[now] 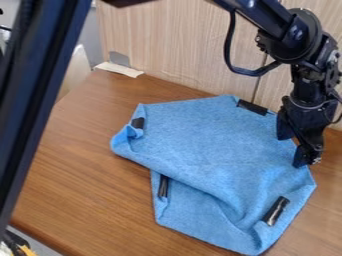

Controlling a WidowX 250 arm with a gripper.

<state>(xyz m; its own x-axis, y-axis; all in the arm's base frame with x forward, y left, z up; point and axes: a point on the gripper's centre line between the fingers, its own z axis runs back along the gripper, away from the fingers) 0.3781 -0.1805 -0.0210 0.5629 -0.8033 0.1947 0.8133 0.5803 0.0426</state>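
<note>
At the right edge of a blue cloth [214, 145], the black gripper [292, 151] hangs down with its fingers apart, and blue fabric shows between them. Whether the fingertips touch the cloth I cannot tell. The cloth lies crumpled on the table, its left side folded over and a lower layer sticking out toward the front. Black strips mark it: one strip [252, 107] at the top edge, another strip [137, 123] at the left corner, a third strip [163, 186] on the lower layer and a fourth strip [276, 210] near the lower right.
The brown wooden table [87, 165] ends at a rounded front edge at lower left. A pale wood panel [167, 45] stands behind it. A dark post [43, 85] crosses the left side. Light tape [119, 69] lies at the table's back left corner.
</note>
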